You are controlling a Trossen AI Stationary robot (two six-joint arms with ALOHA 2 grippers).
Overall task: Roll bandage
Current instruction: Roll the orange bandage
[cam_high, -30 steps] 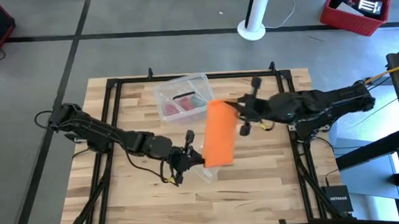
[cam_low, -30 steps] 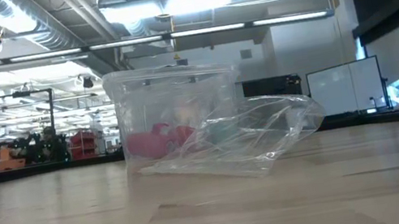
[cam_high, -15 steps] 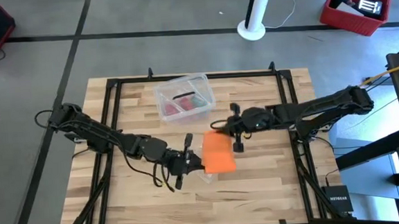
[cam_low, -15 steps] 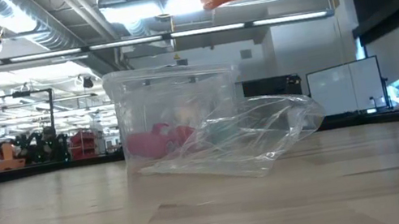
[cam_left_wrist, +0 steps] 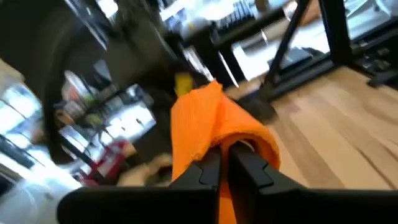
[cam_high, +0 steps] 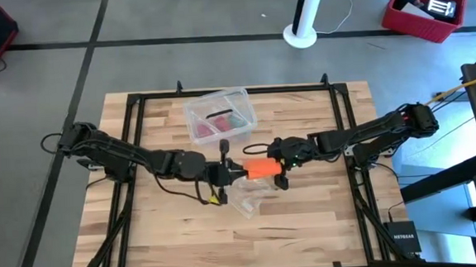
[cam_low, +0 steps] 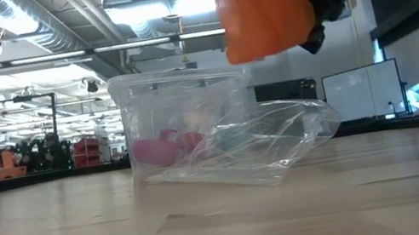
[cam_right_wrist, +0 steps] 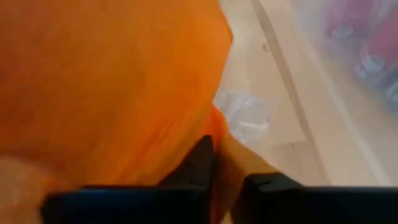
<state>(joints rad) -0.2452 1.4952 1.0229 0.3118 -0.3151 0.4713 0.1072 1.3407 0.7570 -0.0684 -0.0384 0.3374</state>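
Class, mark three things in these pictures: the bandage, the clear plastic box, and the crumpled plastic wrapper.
bandage [cam_high: 261, 167]: high view, middle of the orange fabric.
clear plastic box [cam_low: 180, 97]: low view, front wall.
crumpled plastic wrapper [cam_low: 294, 133]: low view, bulging part right of the box.

The bandage [cam_high: 261, 168] between my two dark claws is bright orange, plain. The worktop [cam_high: 309, 220] is pale wood in strips, with a black frame. The clear box [cam_high: 218, 116] holds red and, I think, green things. The wrapper [cam_low: 283, 139] is clear.
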